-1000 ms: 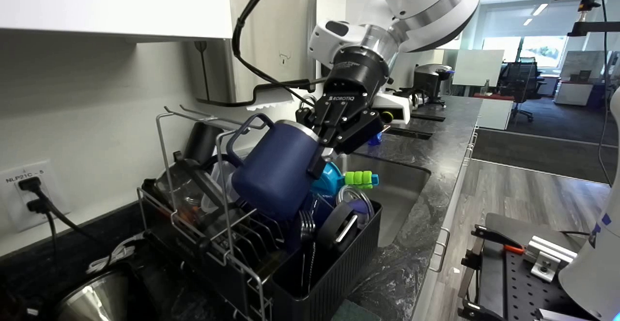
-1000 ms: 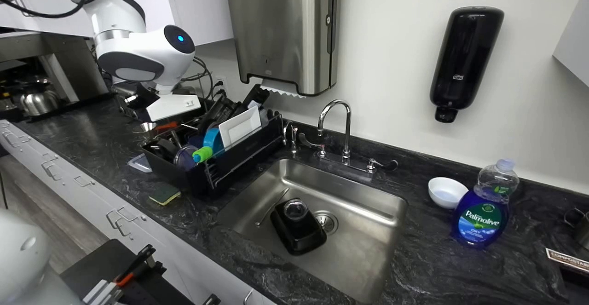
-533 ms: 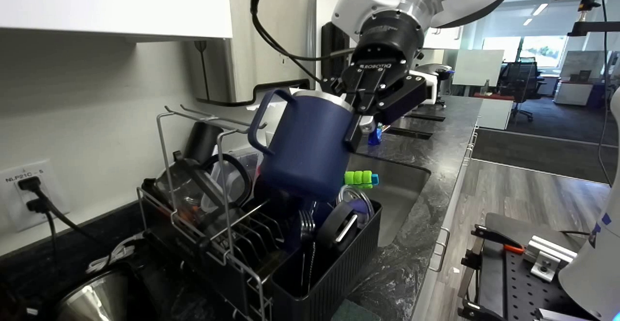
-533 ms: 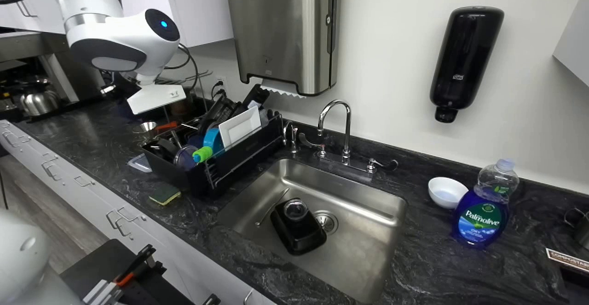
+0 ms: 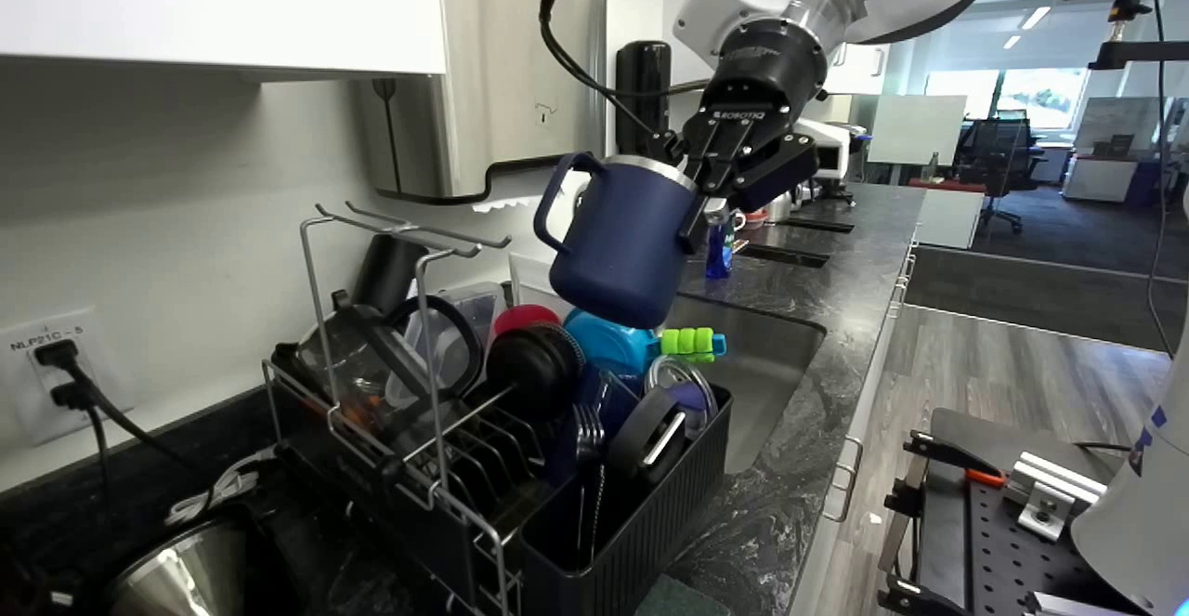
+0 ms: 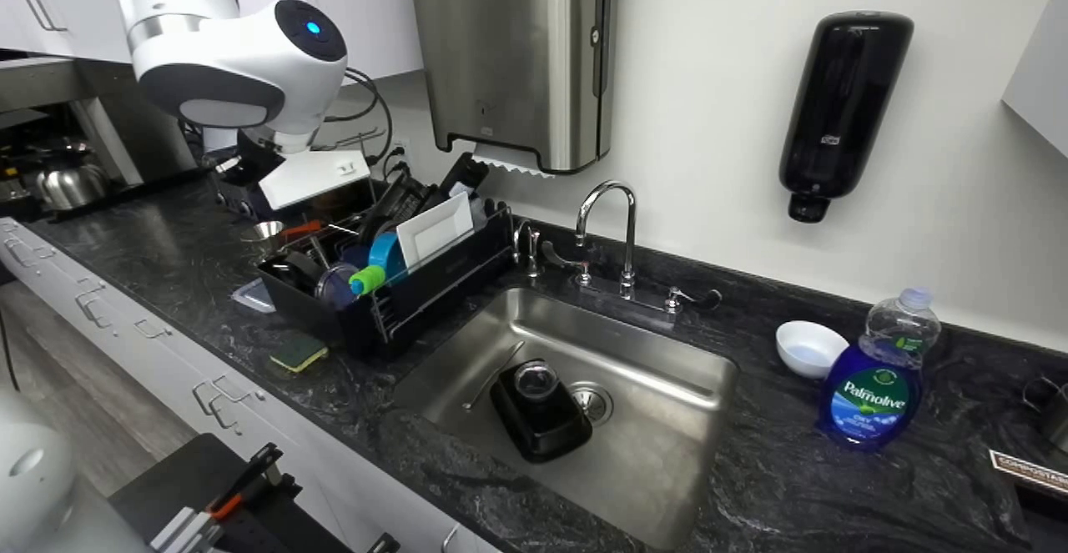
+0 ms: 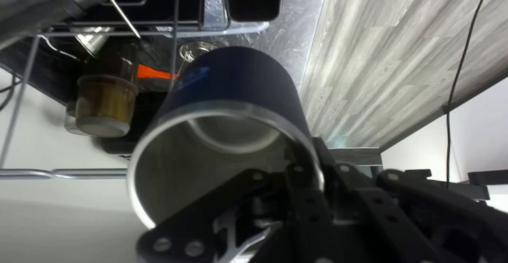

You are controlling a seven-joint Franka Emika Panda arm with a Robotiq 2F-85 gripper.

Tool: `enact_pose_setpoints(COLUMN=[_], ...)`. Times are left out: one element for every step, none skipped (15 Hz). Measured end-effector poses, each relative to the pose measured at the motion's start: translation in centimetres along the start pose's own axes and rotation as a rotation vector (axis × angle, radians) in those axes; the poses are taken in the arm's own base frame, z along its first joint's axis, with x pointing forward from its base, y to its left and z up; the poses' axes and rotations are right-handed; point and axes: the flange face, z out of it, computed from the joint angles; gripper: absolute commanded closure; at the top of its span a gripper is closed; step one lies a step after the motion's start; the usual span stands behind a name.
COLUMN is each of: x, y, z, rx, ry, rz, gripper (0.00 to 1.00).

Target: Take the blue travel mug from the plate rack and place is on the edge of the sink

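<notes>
Aloft, mug: hangs tilted over the rack in an exterior view, its handle on the side away from the gripper.
Gripper: pinched narrow on the mug's side at the rim, holding it, one finger along the outside.
Rack: crowded with dishes; forks stand in the caddy, and a turquoise piece sits farther back.
Arm: white and bent in an exterior view, it partly screens the rack's far end; the mug cannot be made out there.
Sink: holds a black container just beside the drain, a thin utensil near it; the curved faucet stands behind.
Counter: carries a Palmolive bottle just beside a white bowl on one side of the sink, a sponge near the rack on the other.
Mug, wrist view: open end toward the viewer, one finger inside and one outside.
Beyond the mug: an orange grip, a brown container and pale wood floor.
</notes>
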Motion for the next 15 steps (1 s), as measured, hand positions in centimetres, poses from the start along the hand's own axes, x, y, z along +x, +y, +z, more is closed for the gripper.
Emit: enact_pose_setpoints(x=[-0.8, -1.5, -2.3, -2.9, -3.4, -3.9, -4.4, -4.9, -5.3, -5.8, -6.4, -7.0, -7.6, -8.3, -8.9], y=[0.4, 0.8, 1.1, 1.4, 1.6, 1.7, 1.8, 2.0, 2.1, 2.2, 2.3, 2.4, 2.5, 2.6, 2.7], z=[-0.9, -1.8, -2.7, -3.4, -4.1, -4.6, -5.1, -5.7, -6.2, -6.7, -7.3, -7.9, -8.4, -8.9, -9.4], rx=[-0.017, -0.033, -0.049, -0.062, -0.074, -0.083, -0.092, -0.101, -0.109, -0.119, -0.129, -0.139, -0.149, -0.158, -0.169], ry=[-0.01, -0.019, -0.026, -0.031, -0.036, -0.039, -0.044, -0.048, -0.054, -0.059, -0.067, -0.076, -0.085, -0.096, -0.107], rz=[0.013, 0.027, 0.041, 0.055, 0.068, 0.083, 0.101, 0.121, 0.14, 0.16, 0.179, 0.199, 0.219, 0.24, 0.263], gripper=[0.98, 0.98, 0.98, 0.98, 0.98, 0.98, 0.98, 0.98, 0.98, 0.98, 0.98, 0.98, 0.98, 0.98, 0.98])
